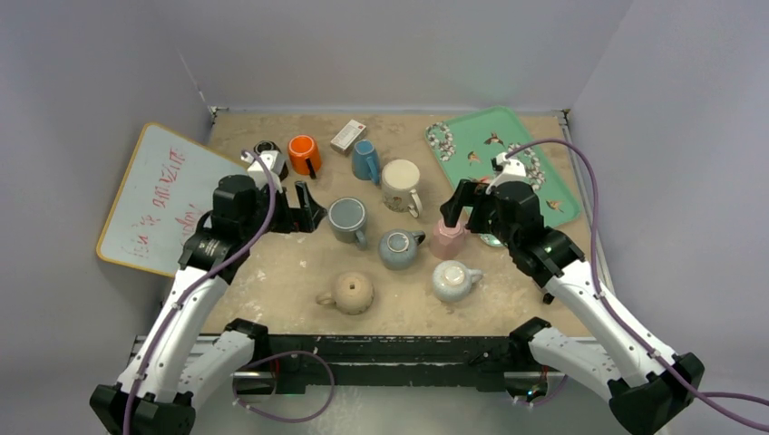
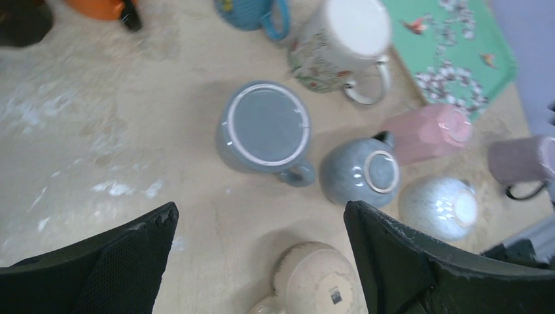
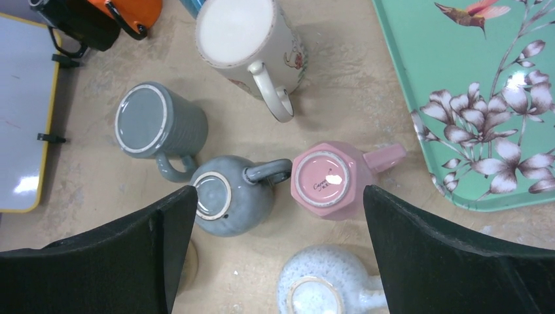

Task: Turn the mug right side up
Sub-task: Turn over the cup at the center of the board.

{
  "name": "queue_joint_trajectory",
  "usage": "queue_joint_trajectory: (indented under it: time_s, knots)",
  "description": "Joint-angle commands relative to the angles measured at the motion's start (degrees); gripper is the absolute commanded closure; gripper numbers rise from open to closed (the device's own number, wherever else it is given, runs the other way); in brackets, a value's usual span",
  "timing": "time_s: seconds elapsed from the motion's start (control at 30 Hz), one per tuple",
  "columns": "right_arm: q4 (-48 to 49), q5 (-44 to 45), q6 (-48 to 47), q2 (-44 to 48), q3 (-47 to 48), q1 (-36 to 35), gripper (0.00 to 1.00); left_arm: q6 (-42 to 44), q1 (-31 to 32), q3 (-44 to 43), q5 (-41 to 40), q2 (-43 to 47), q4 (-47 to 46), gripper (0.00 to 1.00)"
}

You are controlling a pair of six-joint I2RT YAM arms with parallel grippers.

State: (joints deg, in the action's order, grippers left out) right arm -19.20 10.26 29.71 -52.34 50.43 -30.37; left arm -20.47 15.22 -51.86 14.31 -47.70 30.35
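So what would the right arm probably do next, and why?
Probably lower the right gripper straight down until its open fingers straddle the pink mug. In the wrist view that mug stands upside down, base up, between the two fingers, and the gripper holds nothing, so closing in on the mug looks like the natural first step toward flipping it.

**A:** From the right wrist, the speckled mug (image 3: 321, 288), just nearer than the pink mug (image 3: 330, 180), is cut by the bottom edge.

**B:** And far up-left of the pink mug, the orange mug (image 3: 141, 8) runs off the top. The whiteboard (image 1: 163, 195), well left of it, shows no writing that can be read in this view.
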Motion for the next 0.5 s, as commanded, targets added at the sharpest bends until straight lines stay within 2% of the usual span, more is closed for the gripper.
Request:
queue_joint_trajectory:
  time_s: [0.0, 0.1, 0.23, 0.33, 0.43, 0.47]
  knots:
    - [1.5, -1.6, 0.5, 2.4, -0.1, -0.2, 0.01, -7.4, -0.5, -2.6, -13.5, -4.9, 3.7, 0.03]
    - [3.0, -3.1, -0.4, 3.5, -1.7, -0.2, 0.01, -15.9, -0.5, -4.5, -20.8, -9.2, 7.1, 0.08]
    - [3.6, -3.4, -0.4, 4.1, -2.7, -0.2, 0.02, -19.3, -0.5, -5.8, -20.7, -12.8, 7.7, 0.12]
    - [3.1, -4.0, -0.6, 4.0, -3.0, -0.2, 0.02, -22.5, 0.0, -4.4, -20.5, -13.8, 4.8, 0.21]
    - [2.6, -4.1, -0.9, 4.2, -3.4, -0.2, 0.02, -22.7, 3.5, -5.3, -21.8, -16.7, 4.7, 0.25]
    - [2.5, -4.1, -0.9, 4.4, -3.5, -0.2, 0.02, -22.7, 5.3, -6.0, -23.7, -17.8, 4.9, 0.30]
